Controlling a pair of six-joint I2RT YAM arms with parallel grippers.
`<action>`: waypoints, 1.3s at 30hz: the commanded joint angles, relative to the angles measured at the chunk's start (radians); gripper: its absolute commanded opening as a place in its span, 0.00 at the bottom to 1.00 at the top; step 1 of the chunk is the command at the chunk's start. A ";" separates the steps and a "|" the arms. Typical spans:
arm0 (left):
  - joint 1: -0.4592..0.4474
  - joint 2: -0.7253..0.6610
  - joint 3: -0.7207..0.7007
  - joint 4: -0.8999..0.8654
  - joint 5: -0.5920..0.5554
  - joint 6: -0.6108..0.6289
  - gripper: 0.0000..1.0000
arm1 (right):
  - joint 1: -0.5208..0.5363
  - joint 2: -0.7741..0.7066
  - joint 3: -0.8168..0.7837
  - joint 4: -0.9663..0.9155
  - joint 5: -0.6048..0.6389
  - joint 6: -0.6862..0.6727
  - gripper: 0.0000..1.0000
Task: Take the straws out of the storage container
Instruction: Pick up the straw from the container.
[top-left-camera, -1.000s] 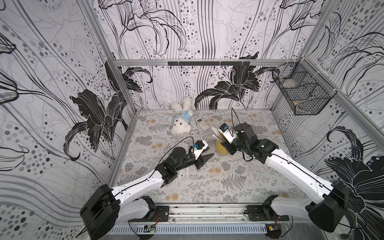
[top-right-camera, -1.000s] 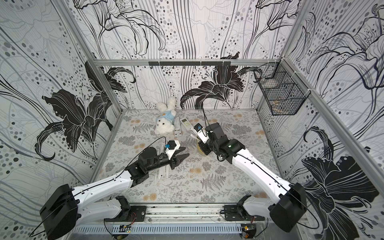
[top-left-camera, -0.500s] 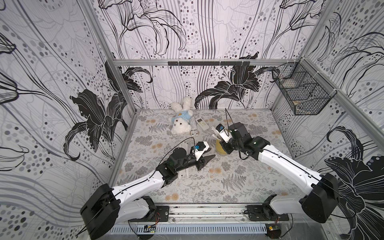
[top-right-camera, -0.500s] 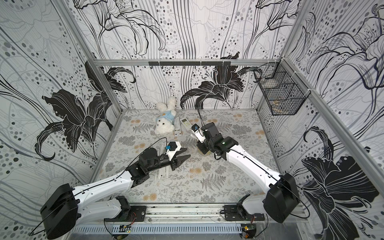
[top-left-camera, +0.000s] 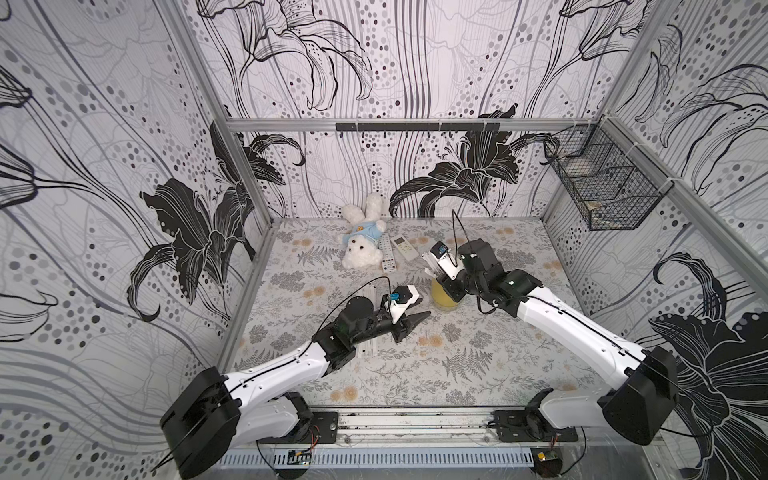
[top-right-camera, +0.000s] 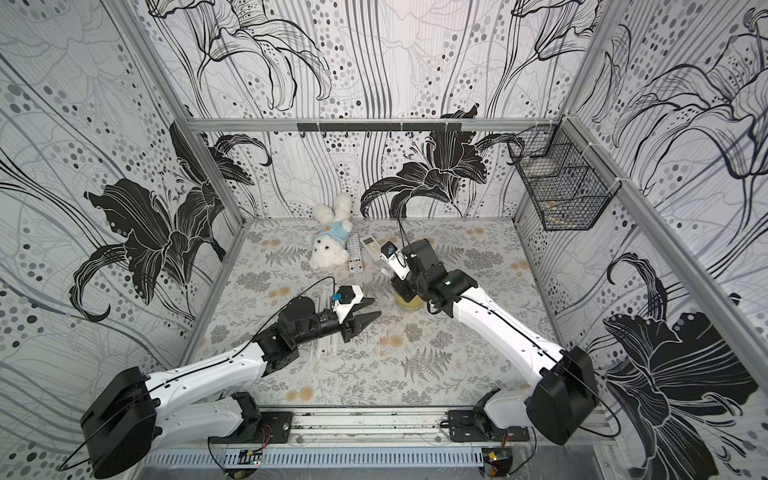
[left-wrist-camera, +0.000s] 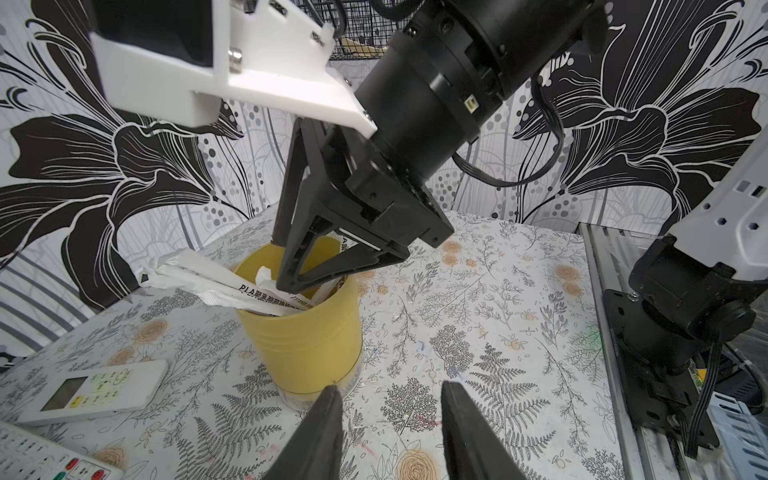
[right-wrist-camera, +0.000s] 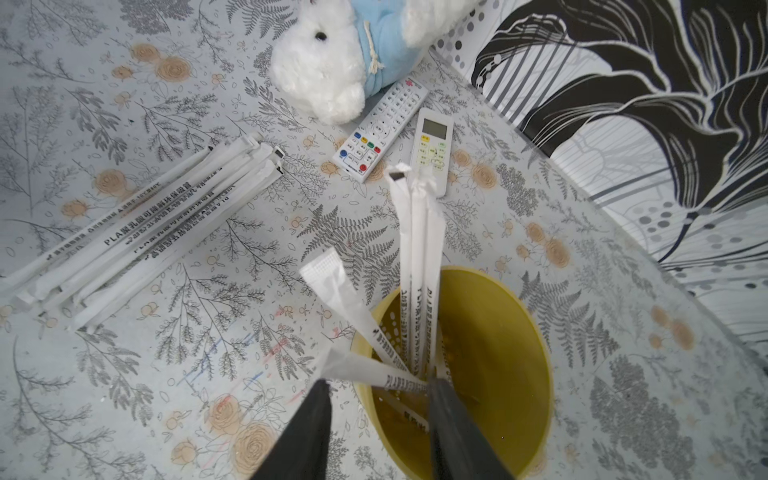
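The storage container, a yellow cup (top-left-camera: 445, 300) (top-right-camera: 409, 303) (left-wrist-camera: 299, 332) (right-wrist-camera: 498, 353), stands upright mid-table. Several paper-wrapped straws (right-wrist-camera: 419, 270) (left-wrist-camera: 216, 282) lean out of it toward the back. More straws (right-wrist-camera: 145, 224) (top-right-camera: 326, 345) lie in a flat pile on the table, partly under my left arm. My right gripper (right-wrist-camera: 376, 390) (top-left-camera: 446, 286) hangs over the cup, open. One finger is inside the rim and one outside, with a straw lying across the gap. My left gripper (left-wrist-camera: 390, 390) (top-right-camera: 374, 307) is open and empty, well above the table, to the left of the cup.
A white plush bear (top-left-camera: 363, 245) (right-wrist-camera: 345, 62) lies at the back, with two white remote controls (top-left-camera: 388, 253) (right-wrist-camera: 432, 153) next to it. One remote (left-wrist-camera: 95, 390) sits close to the cup. A black wire basket (top-left-camera: 602, 191) hangs on the right wall.
My right gripper narrowed over the cup, then opened partway again, shifting slightly toward the back left. The left arm edged a little toward the cup, still open.
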 joint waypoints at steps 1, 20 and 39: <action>-0.003 -0.014 -0.017 0.042 -0.010 0.006 0.43 | 0.002 0.030 0.034 -0.031 -0.010 -0.016 0.46; -0.004 -0.058 -0.048 0.040 -0.024 0.015 0.43 | 0.006 0.103 0.072 -0.007 0.003 -0.030 0.13; -0.005 -0.069 -0.006 0.009 -0.033 -0.026 0.43 | 0.005 0.015 0.168 -0.094 0.127 0.036 0.00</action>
